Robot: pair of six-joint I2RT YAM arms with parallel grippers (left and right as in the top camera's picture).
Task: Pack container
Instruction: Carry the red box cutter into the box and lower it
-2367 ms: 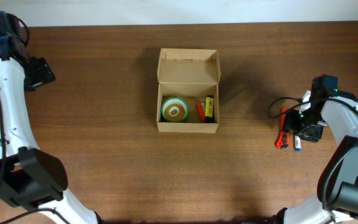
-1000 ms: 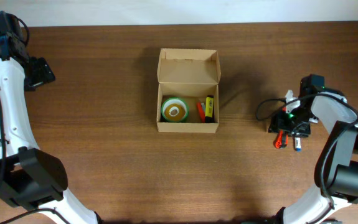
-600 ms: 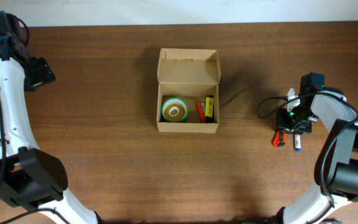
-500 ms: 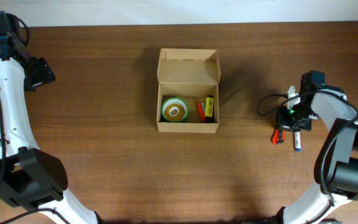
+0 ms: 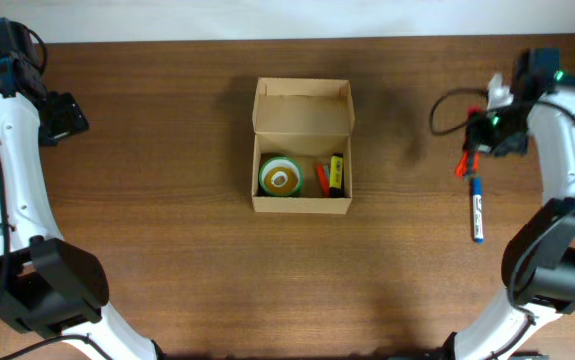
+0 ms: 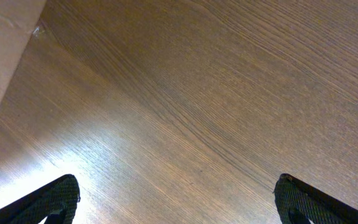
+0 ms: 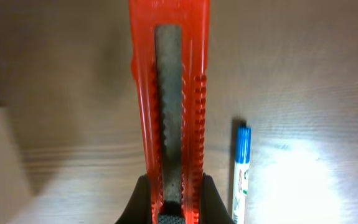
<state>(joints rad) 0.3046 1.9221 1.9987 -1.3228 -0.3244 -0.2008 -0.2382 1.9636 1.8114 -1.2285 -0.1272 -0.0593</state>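
We see the whole box [image 5: 302,150] only from overhead: it sits mid-table, a little toward the far edge, square to the table [image 5: 167,260], mouth up. Its lid [image 5: 303,105] stands open on the far side, so the hinge runs left to right, and the tray's longer side runs the same way. With the lid up, the whole thing stretches from near to far. Inside lie a tape roll [image 5: 280,177] at the left and, at the right, a red item [image 5: 321,178] just beside a yellow item [image 5: 336,172], both lengthwise near to far. Each wrist camera shows only part of the box. Well to its right, the right gripper [image 5: 475,150] is clamped on a red cutter [image 5: 464,162], held above the wood. Overhead, the cutter is only a small red sliver. The right wrist view shows it close [image 7: 169,112], with its toothed slot and dark slider, its middle pinched between the closed fingers of the gripper [image 7: 172,208]. That view also shows a blue pen [image 7: 241,174] on the table beside it. Overhead, the pen [image 5: 477,208] lies nearer us than the cutter, apart from it, running near to far. The left gripper [image 5: 64,115] is at the far left, well away from the box. Its wrist view shows bare wood and two dark fingertips [image 6: 54,200] spread wide, holding nothing.
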